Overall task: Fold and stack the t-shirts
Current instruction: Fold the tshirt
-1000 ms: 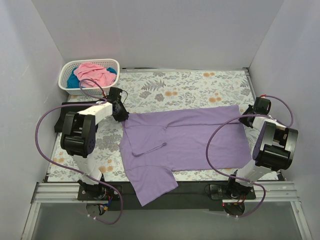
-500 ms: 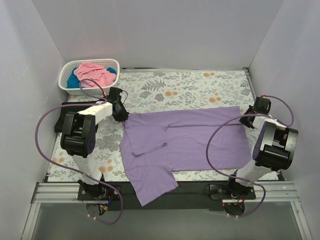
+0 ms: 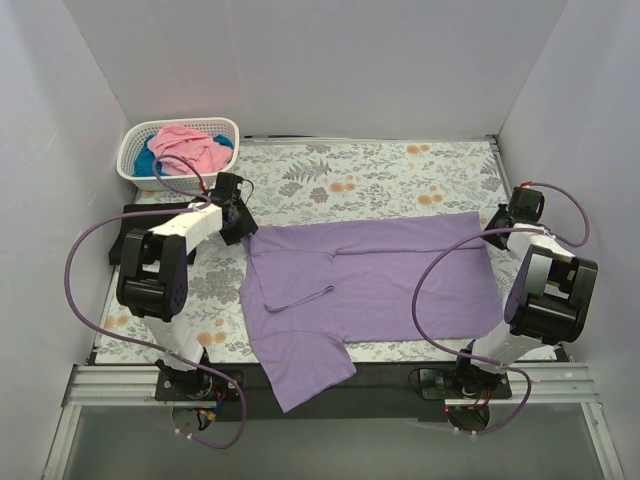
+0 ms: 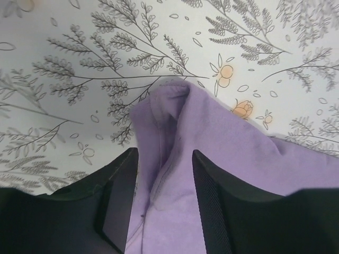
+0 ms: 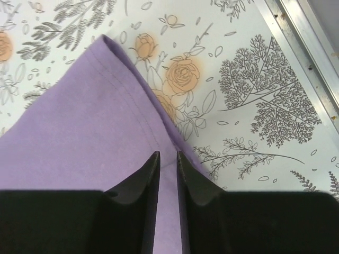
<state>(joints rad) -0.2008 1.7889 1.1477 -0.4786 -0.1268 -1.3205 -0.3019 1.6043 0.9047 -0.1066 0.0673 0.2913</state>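
The lavender t-shirt (image 3: 370, 280) lies spread flat across the floral cloth, with one sleeve hanging over the near edge. My left gripper (image 3: 243, 228) is at the shirt's far left corner. In the left wrist view its jaws (image 4: 164, 174) stand apart, with a raised fold of lavender fabric (image 4: 175, 121) between them. My right gripper (image 3: 497, 232) is at the far right corner. In the right wrist view its jaws (image 5: 168, 159) stand a narrow gap apart over the flat hem (image 5: 106, 116). The pink shirt (image 3: 190, 145) and the teal shirt (image 3: 148, 160) lie in the basket.
The white lattice basket (image 3: 222, 126) stands at the far left corner. A dark flat shape (image 3: 130, 240) lies by the left arm; I cannot tell what it is. White walls close in three sides. A metal rail (image 5: 312, 47) runs along the table's right edge.
Both grippers have risen a little. The lavender shirt has stayed where it was.
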